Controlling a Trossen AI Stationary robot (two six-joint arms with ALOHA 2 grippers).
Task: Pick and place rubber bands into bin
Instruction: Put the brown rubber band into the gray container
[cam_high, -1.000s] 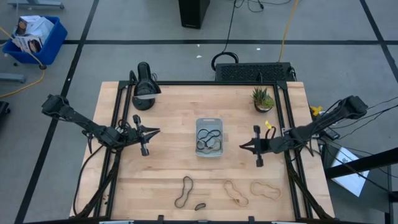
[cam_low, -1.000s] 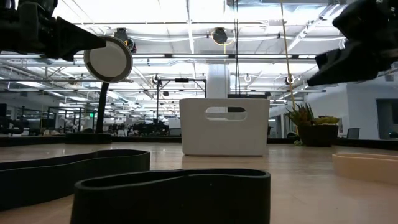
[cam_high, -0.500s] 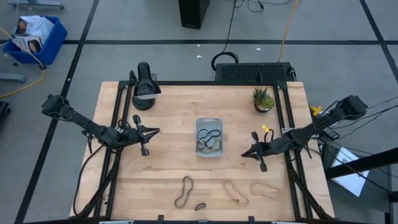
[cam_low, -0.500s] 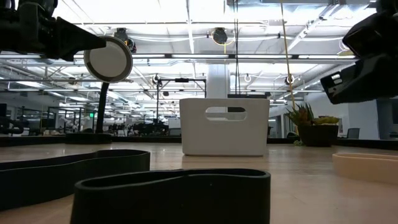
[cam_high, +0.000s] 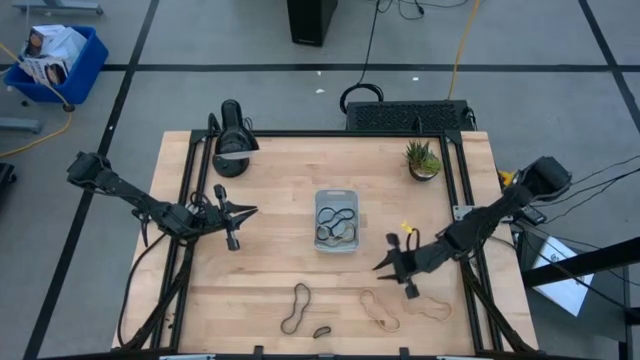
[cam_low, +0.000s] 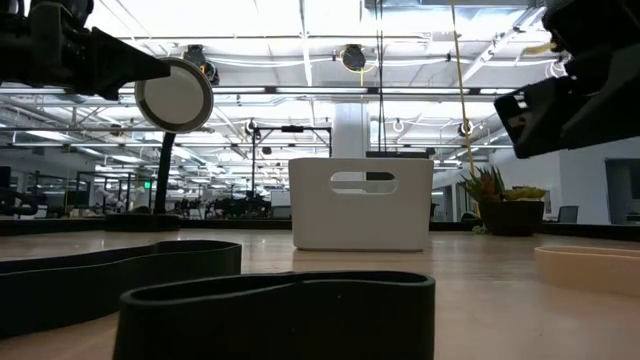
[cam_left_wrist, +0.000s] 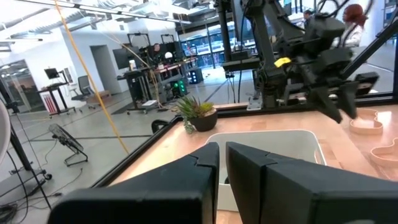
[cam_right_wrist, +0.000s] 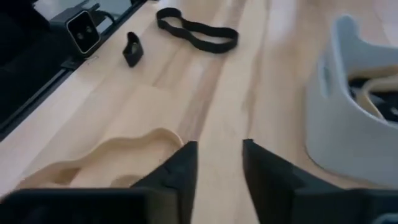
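Observation:
The bin stands mid-table with several dark and tan rubber bands lying in it. On the wood near the front edge lie a long dark rubber band, a small dark one and two tan ones. My right gripper hovers open right of the bin, just beyond the tan bands. In its wrist view a tan band lies beside the fingers, with nothing between them. My left gripper waits left of the bin, its fingers nearly together and holding nothing.
A black lamp stands at the far left corner and a small potted plant at the far right. Bare wood lies between the bin and the bands. A camera block sits at the table's front edge.
My right gripper has swung from beside the bin's right side toward the near edge and a little left, ending close to the tan bands. The bands and the bin have not moved.

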